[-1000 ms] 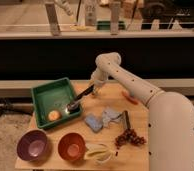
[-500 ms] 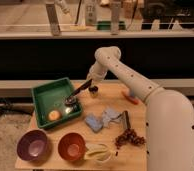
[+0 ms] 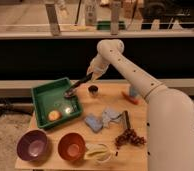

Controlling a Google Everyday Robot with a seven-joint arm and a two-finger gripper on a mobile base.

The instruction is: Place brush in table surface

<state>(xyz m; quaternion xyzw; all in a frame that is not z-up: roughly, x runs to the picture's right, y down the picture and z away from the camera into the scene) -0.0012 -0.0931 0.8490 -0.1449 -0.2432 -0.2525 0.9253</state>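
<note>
The brush [image 3: 78, 85] is slim and dark, with its round head [image 3: 69, 93] hanging just above the right rim of the green tray [image 3: 40, 97]. My gripper [image 3: 93, 75] is shut on the upper end of its handle and holds it tilted, head down to the left. It sits above the back left part of the light-brown wooden table surface [image 3: 145, 127]. My white arm [image 3: 140, 80] reaches in from the right.
A small dark cup [image 3: 93, 90] stands just right of the brush. The tray holds an orange ball [image 3: 53, 115]. A purple bowl [image 3: 32, 145], an orange bowl [image 3: 71, 146], a banana [image 3: 97, 150], blue cloth [image 3: 102, 120], a short dark stick [image 3: 126, 119], grapes [image 3: 129, 137] and a carrot [image 3: 130, 97] lie around.
My gripper has lifted the brush up out of the tray and carried it slightly back; its head has gone from the tray floor to above the tray's right side.
</note>
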